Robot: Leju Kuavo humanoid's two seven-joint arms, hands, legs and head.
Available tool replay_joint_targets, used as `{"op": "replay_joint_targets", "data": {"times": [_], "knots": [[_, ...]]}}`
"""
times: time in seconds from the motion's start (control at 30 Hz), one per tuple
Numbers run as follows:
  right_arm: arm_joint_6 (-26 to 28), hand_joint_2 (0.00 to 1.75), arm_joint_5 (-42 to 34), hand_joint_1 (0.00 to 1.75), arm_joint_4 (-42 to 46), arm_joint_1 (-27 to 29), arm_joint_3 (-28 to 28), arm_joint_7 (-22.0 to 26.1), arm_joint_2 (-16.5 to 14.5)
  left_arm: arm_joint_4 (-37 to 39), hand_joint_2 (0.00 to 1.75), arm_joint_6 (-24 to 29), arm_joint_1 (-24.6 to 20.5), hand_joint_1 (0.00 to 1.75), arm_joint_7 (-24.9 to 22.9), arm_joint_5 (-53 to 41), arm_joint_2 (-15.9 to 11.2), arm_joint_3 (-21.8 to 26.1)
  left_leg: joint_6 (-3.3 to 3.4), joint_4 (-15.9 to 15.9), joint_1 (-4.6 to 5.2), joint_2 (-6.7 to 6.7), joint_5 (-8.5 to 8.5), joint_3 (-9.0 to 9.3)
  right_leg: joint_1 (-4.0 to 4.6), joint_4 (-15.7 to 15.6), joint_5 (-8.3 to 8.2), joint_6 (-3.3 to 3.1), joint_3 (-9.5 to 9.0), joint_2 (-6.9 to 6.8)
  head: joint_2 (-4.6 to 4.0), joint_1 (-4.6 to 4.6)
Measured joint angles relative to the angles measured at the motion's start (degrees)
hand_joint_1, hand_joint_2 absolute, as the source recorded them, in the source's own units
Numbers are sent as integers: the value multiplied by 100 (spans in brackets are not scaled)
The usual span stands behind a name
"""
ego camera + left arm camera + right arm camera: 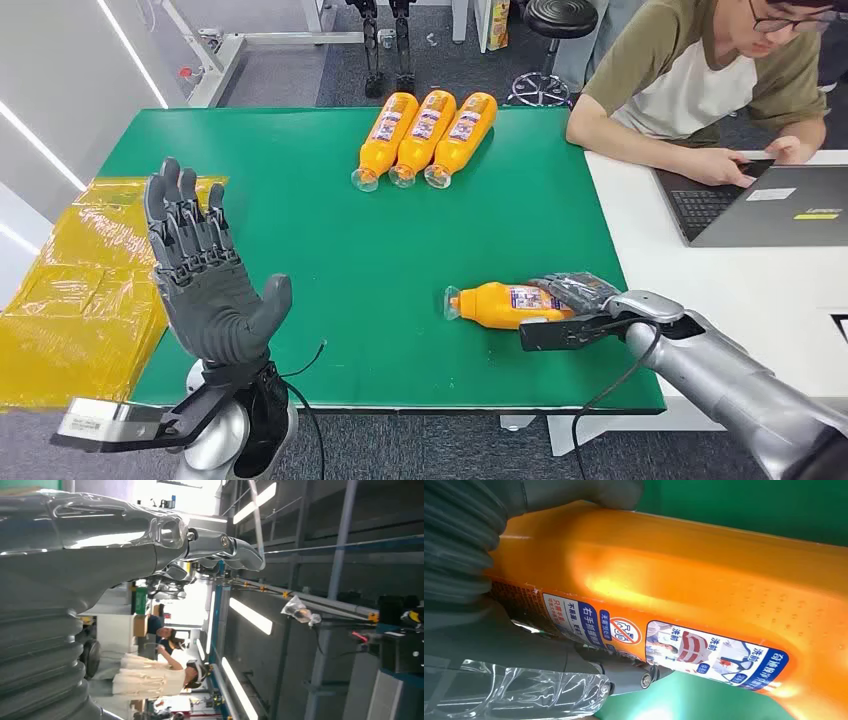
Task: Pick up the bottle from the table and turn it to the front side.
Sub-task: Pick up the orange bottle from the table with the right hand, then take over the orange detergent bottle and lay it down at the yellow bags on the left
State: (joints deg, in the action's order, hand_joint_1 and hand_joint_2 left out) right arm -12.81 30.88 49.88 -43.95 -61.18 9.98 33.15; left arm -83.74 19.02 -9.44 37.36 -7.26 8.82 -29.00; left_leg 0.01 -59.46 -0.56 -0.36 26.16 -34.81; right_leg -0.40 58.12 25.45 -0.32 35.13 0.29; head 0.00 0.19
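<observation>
An orange bottle (500, 303) with a blue-and-white label lies on its side on the green table (330, 240), near the front right, its clear cap toward the left. My right hand (575, 300) grips its base end, fingers wrapped over it. In the right wrist view the orange bottle (704, 585) sits close against my right hand (464, 575), its label facing the camera. My left hand (200, 270) is raised above the table's front left, palm facing forward, fingers spread, holding nothing. In the left wrist view my left hand (100, 545) points up at the room.
Three more orange bottles (425, 135) lie side by side at the table's far middle. A box covered in yellow tape is at the table's left. A person (700, 80) sits at a white desk (740, 290) on the right, using a laptop (770, 205).
</observation>
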Motion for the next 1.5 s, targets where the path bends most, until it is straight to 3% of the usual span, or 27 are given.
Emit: {"op": "replay_joint_targets", "data": {"times": [0.4,0.53,0.7,0.93,1.23,1.5], "knots": [[310,175,177,175,200,240,332,-22,74,116,175,46,-12,0,47,14,-51,-87,1,0,-1,0,1,-2,1,1,0,0,2,1,0,0],[1481,175,429,173,358,489,614,-88,-42,122,175,181,-10,0,108,51,-61,-87,0,3,-1,-3,0,-16,1,6,-1,0,8,-4,0,1],[3235,175,376,175,932,941,1534,102,-661,264,175,-384,-48,0,-86,618,-85,-88,-1,5,-2,9,1,-11,2,8,0,-2,19,10,0,-1],[4607,175,52,175,2120,1932,2185,724,-1451,1087,175,-1147,-289,0,-597,1019,33,-119,-6,12,-5,-11,2,-15,5,10,11,-12,21,-4,0,-1],[4782,175,99,174,3019,2702,2302,833,-1708,1709,175,-1986,-647,0,-884,885,107,-465,-6,9,-2,-7,4,-18,2,4,12,-11,22,-4,0,1],[4100,175,349,169,3236,2962,2299,760,-1705,2394,175,-2626,-1330,0,-750,762,128,-870,-7,7,-2,-2,4,-15,3,6,9,-14,22,0,0,-1]]}}
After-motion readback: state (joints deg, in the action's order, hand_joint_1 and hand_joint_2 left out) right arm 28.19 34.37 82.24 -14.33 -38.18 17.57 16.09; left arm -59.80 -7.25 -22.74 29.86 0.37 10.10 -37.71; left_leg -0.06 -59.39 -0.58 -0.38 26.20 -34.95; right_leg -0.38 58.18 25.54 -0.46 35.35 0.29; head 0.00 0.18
